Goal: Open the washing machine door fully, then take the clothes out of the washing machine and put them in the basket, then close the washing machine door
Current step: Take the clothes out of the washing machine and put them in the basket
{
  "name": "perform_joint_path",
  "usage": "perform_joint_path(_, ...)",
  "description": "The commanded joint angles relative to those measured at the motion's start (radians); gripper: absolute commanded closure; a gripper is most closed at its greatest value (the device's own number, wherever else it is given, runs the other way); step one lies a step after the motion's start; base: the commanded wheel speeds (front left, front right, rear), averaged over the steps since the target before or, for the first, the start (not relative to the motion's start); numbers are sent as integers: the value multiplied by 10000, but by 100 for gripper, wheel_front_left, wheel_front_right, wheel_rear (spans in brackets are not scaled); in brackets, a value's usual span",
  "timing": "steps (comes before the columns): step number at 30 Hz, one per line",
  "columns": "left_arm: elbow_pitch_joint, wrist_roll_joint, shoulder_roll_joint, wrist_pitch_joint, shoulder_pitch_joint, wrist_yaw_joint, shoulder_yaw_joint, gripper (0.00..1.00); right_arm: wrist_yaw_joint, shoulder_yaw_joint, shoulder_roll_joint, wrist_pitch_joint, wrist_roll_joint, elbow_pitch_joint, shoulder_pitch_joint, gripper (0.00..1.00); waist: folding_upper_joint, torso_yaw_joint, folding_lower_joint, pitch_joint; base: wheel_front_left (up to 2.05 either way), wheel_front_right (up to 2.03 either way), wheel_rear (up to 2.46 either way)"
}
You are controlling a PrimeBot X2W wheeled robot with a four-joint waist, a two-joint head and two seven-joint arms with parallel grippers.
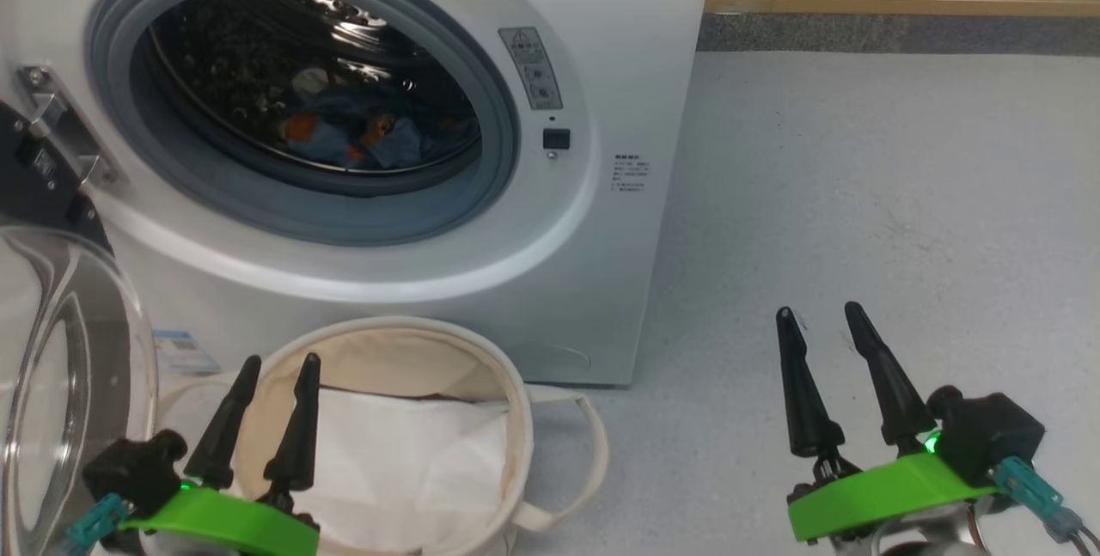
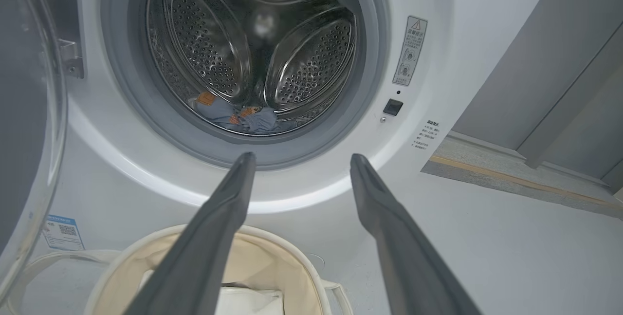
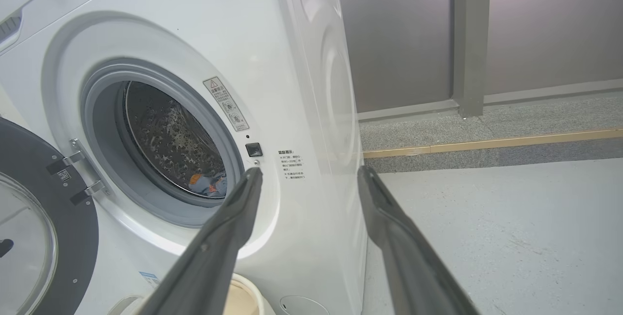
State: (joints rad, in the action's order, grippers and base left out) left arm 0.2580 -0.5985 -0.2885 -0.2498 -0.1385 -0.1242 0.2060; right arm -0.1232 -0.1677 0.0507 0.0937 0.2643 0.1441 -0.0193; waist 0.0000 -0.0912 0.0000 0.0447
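Standing wide open, the washing machine door [image 1: 60, 367] hangs off its hinge at the left of the washing machine [image 1: 601, 281], its clear glass bowl bulging out toward the robot and the black ring showing behind it. You can see straight into the round mouth. Down at the bottom of the steel drum [image 2: 214, 47] lie the clothes [image 1: 361, 133], a blue bundle with orange-brown patches, heaped low behind the grey rim.

On the floor [image 1: 859, 195], just in front of the machine and below that mouth, sits the basket [image 1: 516, 384]. It's cream canvas, with one looped handle flopped out to the right and a flat white sheet [image 1: 404, 461] lying inside it.

Now the left end effector [image 1: 282, 360]: it hovers over the near left edge of the basket, both dark fingers spread apart and empty, tips aimed toward the drum opening. From its own wrist camera the fingers frame the lower lip of the opening, with the clothes visible beyond.

Over on the other side, the right end effector [image 1: 818, 311] hangs above bare floor, well apart from the machine's right-hand corner, fingers likewise spread and gripping nothing. Its wrist camera takes the machine's front at an angle, the corner of the box sitting between the two fingers.

A small blue label sticker [image 1: 183, 351] shows low on the front panel, just beside the door's glass.
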Motion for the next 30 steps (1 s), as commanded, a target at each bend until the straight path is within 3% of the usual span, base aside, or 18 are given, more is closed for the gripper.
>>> perform_joint_path(1, -161, 96, -63, -120, -510, -63, -488, 0, -75, -267, -5, -13, 1, 294, 484, 0, 0, 18, 0, -13, 103, -103, 0)
perform_joint_path(7, 78, 20, 242, -120, -736, -64, -447, 0, -75, -336, -5, -38, -4, 232, 539, 0, 0, 19, 0, -56, 56, -56, 0)
perform_joint_path(13, 109, 664, 437, -120, -951, -64, -696, 0, -75, -449, -5, -65, -33, 208, 543, 0, 0, -79, 0, -19, 1, -1, 0)
perform_joint_path(22, 1153, 821, 620, -120, -1747, -64, -1044, 0, -75, -907, -5, -61, -55, 180, 602, 0, 0, -418, 0, 310, 0, 0, 0)
perform_joint_path(30, 2591, 409, 324, -120, -3380, -65, -490, 0, -75, -1317, -5, 135, -56, 200, 699, 0, 0, -878, 0, 1197, 0, 0, 0)
